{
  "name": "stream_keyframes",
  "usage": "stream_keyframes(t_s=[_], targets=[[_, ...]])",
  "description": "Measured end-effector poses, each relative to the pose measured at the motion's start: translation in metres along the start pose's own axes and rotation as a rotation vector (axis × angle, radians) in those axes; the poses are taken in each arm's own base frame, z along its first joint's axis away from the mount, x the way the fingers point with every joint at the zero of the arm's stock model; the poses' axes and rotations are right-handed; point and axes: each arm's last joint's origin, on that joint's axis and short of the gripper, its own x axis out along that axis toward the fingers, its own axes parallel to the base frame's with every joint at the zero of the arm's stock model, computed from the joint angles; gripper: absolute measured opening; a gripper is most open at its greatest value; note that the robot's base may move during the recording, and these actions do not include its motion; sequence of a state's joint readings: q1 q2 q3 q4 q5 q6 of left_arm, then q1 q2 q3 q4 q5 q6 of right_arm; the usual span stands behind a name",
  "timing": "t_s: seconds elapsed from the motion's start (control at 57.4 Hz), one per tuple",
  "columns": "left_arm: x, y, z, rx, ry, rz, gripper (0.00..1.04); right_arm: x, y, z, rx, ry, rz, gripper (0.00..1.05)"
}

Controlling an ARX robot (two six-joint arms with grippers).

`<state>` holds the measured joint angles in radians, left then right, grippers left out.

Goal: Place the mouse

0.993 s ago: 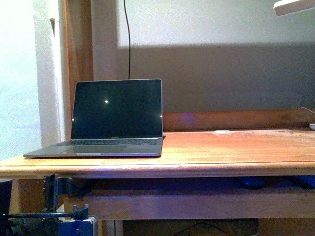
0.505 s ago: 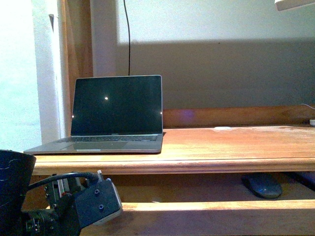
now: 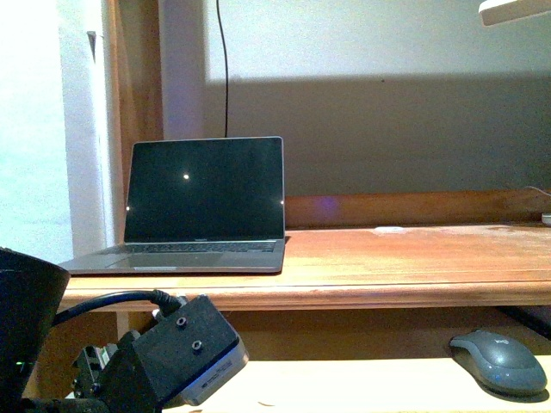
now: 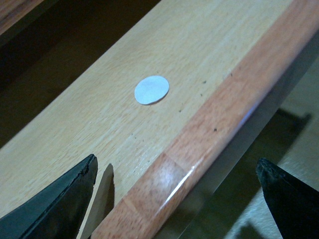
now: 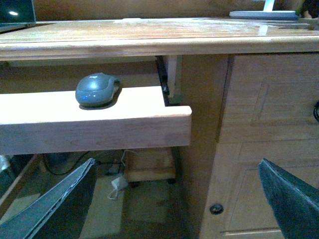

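Observation:
The mouse (image 3: 498,361) is small, dark grey and rounded. It lies on the pulled-out light wood keyboard tray (image 3: 362,383) under the desk, at the right. It also shows in the right wrist view (image 5: 97,89), near the tray's end. My left gripper (image 4: 177,186) is open and empty, its jaws wide apart over the tray's front rim (image 4: 199,134). My left arm's wrist (image 3: 168,361) shows low at the left in the front view. My right gripper (image 5: 177,199) is open and empty, below and in front of the tray, apart from the mouse.
An open laptop (image 3: 202,202) stands on the desk top (image 3: 413,258) at the left. A small white disc (image 4: 151,89) lies on the tray near my left gripper. Desk drawers (image 5: 264,124) stand right of the tray. A cable and plug (image 5: 118,183) lie on the floor.
The tray has slid out toward me with the mouse on it, now fully in view. My left arm has risen into the lower left of the front view.

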<state>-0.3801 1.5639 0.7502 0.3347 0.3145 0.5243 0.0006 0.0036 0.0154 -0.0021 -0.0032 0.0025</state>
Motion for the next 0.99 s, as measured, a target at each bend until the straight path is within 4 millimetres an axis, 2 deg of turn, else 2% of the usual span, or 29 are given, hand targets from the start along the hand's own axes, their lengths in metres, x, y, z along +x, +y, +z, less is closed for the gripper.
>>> stream_keyframes(t_s=[0.244,0.296,0.366,0.435,0.627,0.801,0.871,0.975,0.993], targets=[[-0.009,0.003,0.012,-0.340,-0.049,-0.005,0.97,0.000,0.000,0.000,0.000,0.000,0.000,0.97],[-0.013,0.007,0.018,-0.461,-0.077,0.005,0.97,0.000,0.000,0.000,0.000,0.000,0.000,0.97],[-0.022,0.016,0.029,-0.625,-0.129,0.057,0.97,0.000,0.000,0.000,0.000,0.000,0.000,0.97],[-0.031,0.020,0.037,-0.673,-0.162,0.124,0.97,0.000,0.000,0.000,0.000,0.000,0.000,0.97],[-0.063,0.028,0.057,-0.579,-0.266,0.401,0.97,0.000,0.000,0.000,0.000,0.000,0.000,0.97],[-0.109,0.017,0.060,-0.415,-0.309,0.663,0.97,0.000,0.000,0.000,0.000,0.000,0.000,0.97],[-0.138,-0.001,0.051,-0.373,-0.291,0.798,0.97,0.000,0.000,0.000,0.000,0.000,0.000,0.97],[-0.167,-0.038,0.032,-0.358,-0.273,0.848,0.97,0.000,0.000,0.000,0.000,0.000,0.000,0.97],[-0.171,-0.043,0.029,-0.367,-0.267,0.836,0.94,0.000,0.000,0.000,0.000,0.000,0.000,0.97]])
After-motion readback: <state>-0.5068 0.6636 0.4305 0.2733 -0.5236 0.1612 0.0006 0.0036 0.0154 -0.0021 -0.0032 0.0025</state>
